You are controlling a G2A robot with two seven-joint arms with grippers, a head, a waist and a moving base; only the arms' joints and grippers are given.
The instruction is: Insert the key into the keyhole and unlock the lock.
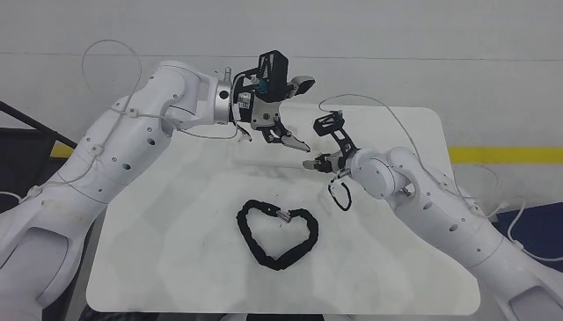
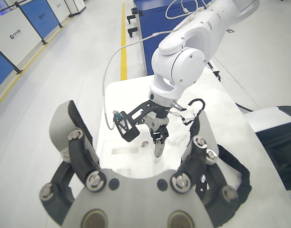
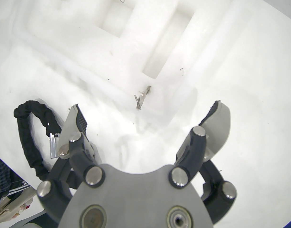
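The key [image 3: 142,97] is lying flat on the white foam tray [image 3: 145,20], right at the corner of one of its rectangular recesses [image 3: 168,43]. From the left wrist view the key [image 2: 144,144] is sitting just beside the tip of the right gripper [image 2: 159,149], and nothing is gripping it.

The right gripper [image 3: 145,119] is hanging over the tray with its fingers [image 3: 75,122] spread wide, the key lying ahead of the gap between them. In the top view this gripper [image 1: 317,161] is pointing toward the middle of the table [image 1: 176,259].

The chain lock [image 1: 277,233] is resting on the table nearer the robot, its black sleeve curled into a rough heart shape, well apart from the key. Its shiny metal lock body [image 3: 53,146] is showing at one end of the sleeve, near the right gripper's finger in the right wrist view. Part of the black sleeve [image 2: 233,167] is also peeking out past the left gripper's own finger [image 2: 200,131].

The left gripper [image 1: 301,112] is hovering above the far side of the table, across from the right one, jaws held wide apart and holding nothing.
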